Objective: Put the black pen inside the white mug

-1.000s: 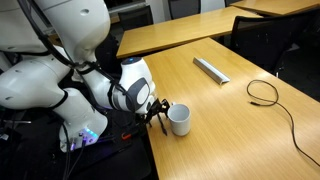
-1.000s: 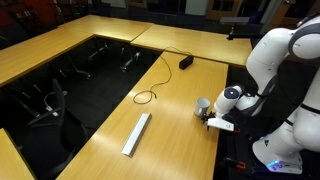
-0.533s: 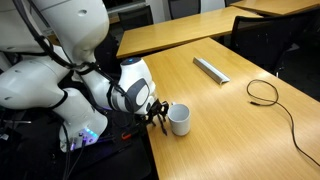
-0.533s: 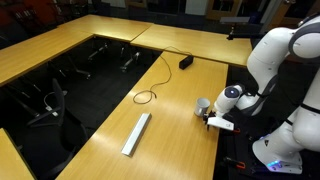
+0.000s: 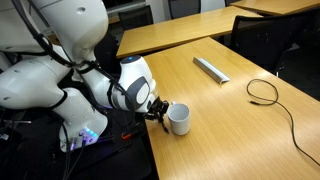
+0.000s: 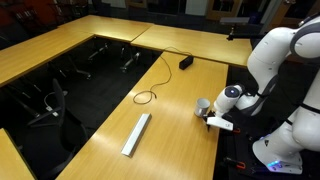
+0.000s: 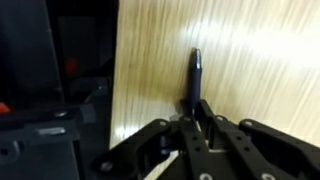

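"Where is the black pen [image 7: 194, 75] at this moment?"

"In the wrist view it is seen against the pale wooden table [image 7: 270, 60], straight and pointing away from the camera. Its near end goes in between the fingers of the gripper [image 7: 196, 118]."

"So the gripper has it?"

"It looks so. The two fingers stand close together, with only the end of the pen between them, so I would say they are closed on it. Whether the pen rests on the wood or is a little above it, I cannot tell."

"And the white mug [image 5: 179, 119]?"

"It stands upright on the same table, near the edge where the robot is. In both exterior views the gripper is low over the table, just beside the mug, on the side toward the robot's body. The pen is outside the mug. In these two views it is too thin for me to make out."

"What else is on the table?"

"A flat grey bar [image 5: 211, 69] lies farther along the wood, well apart from the mug. A looped black cable [image 5: 265, 92] lies beyond the bar. In an exterior view a small black box [image 6: 186, 62] sits at the far part of the table."
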You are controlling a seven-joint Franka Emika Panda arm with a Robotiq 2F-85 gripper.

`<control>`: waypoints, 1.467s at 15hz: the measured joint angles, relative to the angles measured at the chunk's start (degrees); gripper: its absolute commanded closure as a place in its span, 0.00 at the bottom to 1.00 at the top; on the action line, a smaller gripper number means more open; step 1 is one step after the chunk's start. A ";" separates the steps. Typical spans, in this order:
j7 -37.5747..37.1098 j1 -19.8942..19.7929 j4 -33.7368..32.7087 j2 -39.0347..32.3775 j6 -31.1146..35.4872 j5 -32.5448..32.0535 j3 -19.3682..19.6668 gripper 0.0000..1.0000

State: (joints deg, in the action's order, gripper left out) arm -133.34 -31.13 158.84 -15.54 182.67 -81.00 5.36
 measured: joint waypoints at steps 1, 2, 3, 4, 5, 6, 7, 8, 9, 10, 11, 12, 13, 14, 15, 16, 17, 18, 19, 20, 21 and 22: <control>0.00 -0.38 0.00 -0.03 0.00 0.00 -0.43 0.97; -0.10 -0.77 0.02 -0.05 0.00 0.00 -0.92 0.97; -0.90 -1.12 0.05 -0.10 0.00 0.00 -1.64 0.97; -1.99 -1.40 0.09 -0.13 0.00 0.00 -2.52 0.97; -3.32 -1.53 0.13 -0.19 -0.01 0.00 -3.58 0.97; -4.80 -1.59 0.16 -0.28 -0.01 0.00 -4.79 0.97; -6.58 -1.60 0.19 -0.38 -0.03 0.01 -6.18 0.97; -8.05 -1.59 0.21 -0.52 -0.11 0.08 -7.60 0.97; -9.11 -1.61 0.23 -0.58 -0.62 0.45 -9.05 0.97; -9.51 -1.67 0.26 -0.40 -1.84 1.17 -10.36 0.97; -9.56 -1.94 0.36 -0.15 -3.07 2.48 -11.81 0.97; -9.51 -2.31 0.47 0.04 -4.27 4.29 -13.57 0.97; -9.15 -2.64 0.57 0.12 -5.40 6.76 -15.75 0.97; -8.47 -3.03 0.65 -0.03 -6.02 10.07 -18.73 0.97; -8.32 -3.21 0.68 -0.64 -5.98 13.64 -22.69 0.97; -8.32 -3.33 0.64 -1.42 -5.95 17.37 -27.28 0.97; -8.33 -3.52 0.54 -2.23 -6.00 21.15 -32.32 0.97; -8.33 -4.02 0.40 -2.70 -6.27 24.96 -37.31 0.97; -8.29 -5.35 0.16 -2.74 -7.01 28.53 -42.32 0.97; -7.66 -7.49 -0.22 -2.59 -8.43 31.82 -47.09 0.97; -6.13 -10.35 -0.48 -2.18 -10.44 35.41 -51.78 0.97; -3.95 -13.78 -0.88 -1.55 -13.03 39.04 -56.38 0.97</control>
State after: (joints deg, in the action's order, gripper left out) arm -137.29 -44.91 157.96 -17.09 169.64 -41.97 -51.02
